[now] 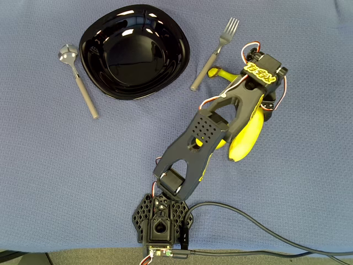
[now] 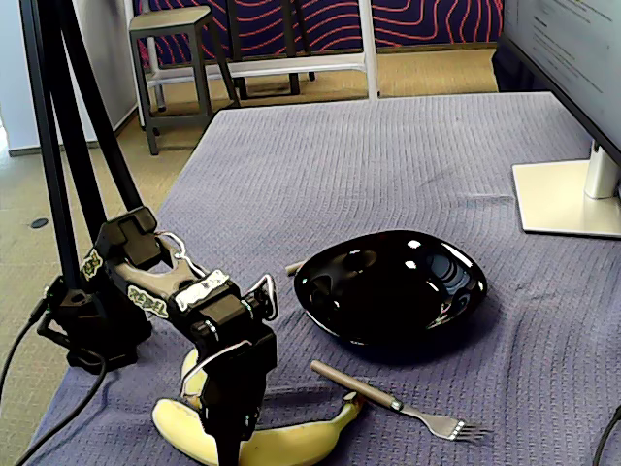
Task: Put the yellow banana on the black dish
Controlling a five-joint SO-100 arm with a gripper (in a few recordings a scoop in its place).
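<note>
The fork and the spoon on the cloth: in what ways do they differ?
The fork ends in tines, the spoon in a round bowl. In the overhead view the fork lies right of the black dish, the spoon left. The fork's handle lies close to the yellow banana's stem; the spoon lies alone. Both lie flat, metal-headed.

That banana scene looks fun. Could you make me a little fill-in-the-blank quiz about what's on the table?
1. The yellow banana lies on the blue ____, under the gripper.
2. The black dish holds ____.
3. In the overhead view, the spoon lies ____ of the dish.
4. The fork lies between the dish and the ____.

Answers: cloth; nothing; left; banana
</note>
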